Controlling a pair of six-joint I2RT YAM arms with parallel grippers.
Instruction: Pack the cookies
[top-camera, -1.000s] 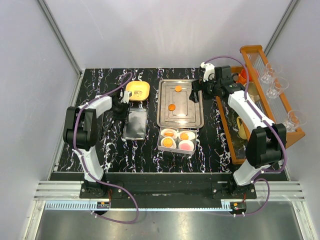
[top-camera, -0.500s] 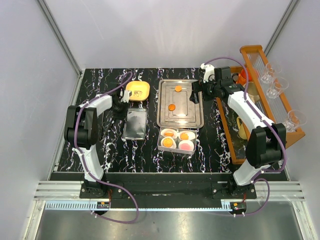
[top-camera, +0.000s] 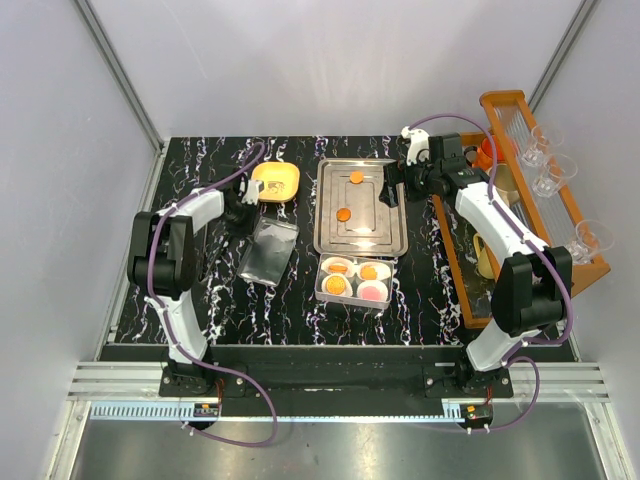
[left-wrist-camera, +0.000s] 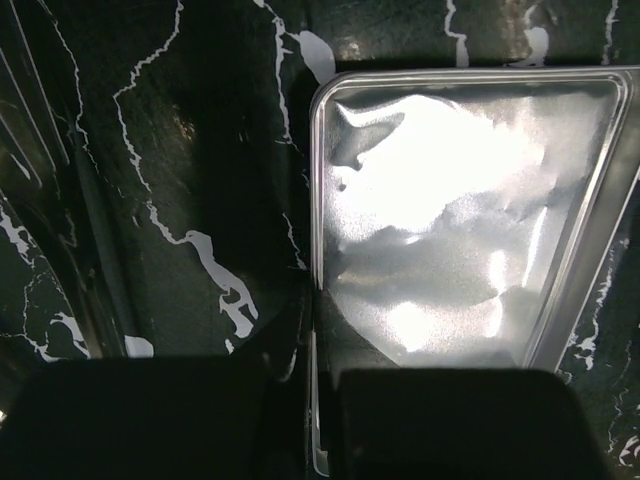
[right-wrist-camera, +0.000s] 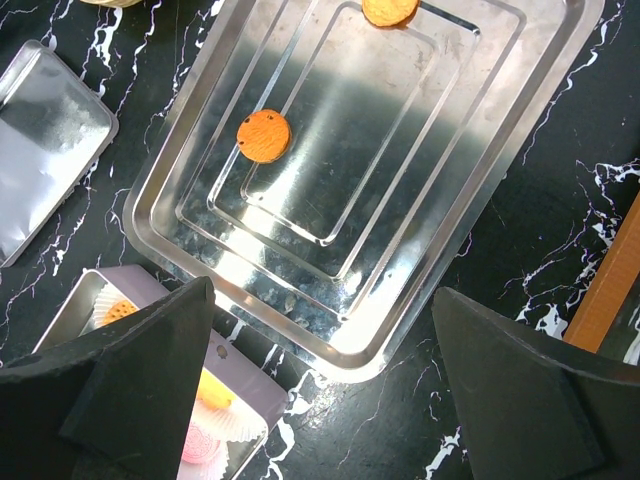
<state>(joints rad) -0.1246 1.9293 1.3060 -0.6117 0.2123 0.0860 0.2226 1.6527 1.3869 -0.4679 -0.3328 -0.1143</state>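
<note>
Orange cookies (right-wrist-camera: 264, 136), black white-veined table (top-camera: 425, 292)

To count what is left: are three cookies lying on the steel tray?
No, the tray holds only two cookies, the second near its far end.

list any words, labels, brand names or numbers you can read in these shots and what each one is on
No readable text shows in any view.
On the cookies: only dark specks, no letters.
On the yellow dish: a faint dark mark near its centre, too small to read.
On the silver lid and the steel tray: bare metal, no stamp or label visible.
</note>
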